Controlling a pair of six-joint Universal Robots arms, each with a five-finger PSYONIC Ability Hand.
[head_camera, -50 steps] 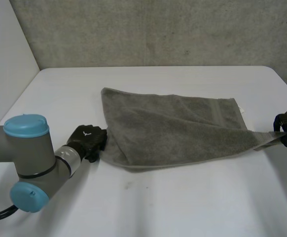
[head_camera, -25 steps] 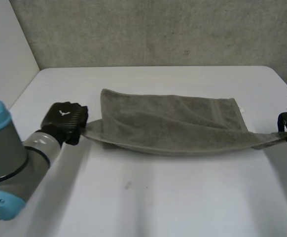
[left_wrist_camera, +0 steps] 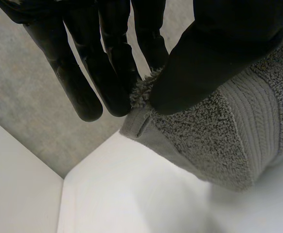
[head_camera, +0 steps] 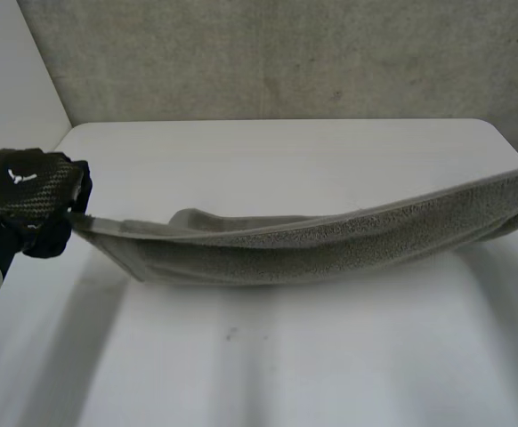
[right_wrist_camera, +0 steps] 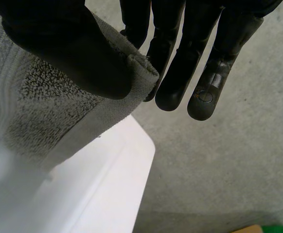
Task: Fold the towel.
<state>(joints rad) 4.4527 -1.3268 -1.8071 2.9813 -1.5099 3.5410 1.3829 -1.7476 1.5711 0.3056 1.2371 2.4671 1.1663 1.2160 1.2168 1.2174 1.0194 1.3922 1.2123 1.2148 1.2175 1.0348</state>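
The grey towel (head_camera: 312,245) hangs stretched in a long sagging band above the white table (head_camera: 286,365). My left hand (head_camera: 28,200) holds its left end, raised over the table's left side. In the left wrist view the thumb (left_wrist_camera: 204,53) pinches a towel corner (left_wrist_camera: 229,131) against the fingers (left_wrist_camera: 107,63). In the right wrist view my right hand (right_wrist_camera: 68,43) pinches the other corner of the towel (right_wrist_camera: 39,102) between thumb and fingers, out past the table's right edge (right_wrist_camera: 132,160).
A grey concrete wall (head_camera: 286,53) runs behind the table and a white wall (head_camera: 10,80) stands at its left. Concrete floor (right_wrist_camera: 219,170) lies beyond the table's right corner, with a small green and orange thing (right_wrist_camera: 277,228) on it.
Both hands have risen and drawn apart, lifting the towel off the table and pulling it taut. The left hand moved left and up; the right hand went out of the head view at the right.
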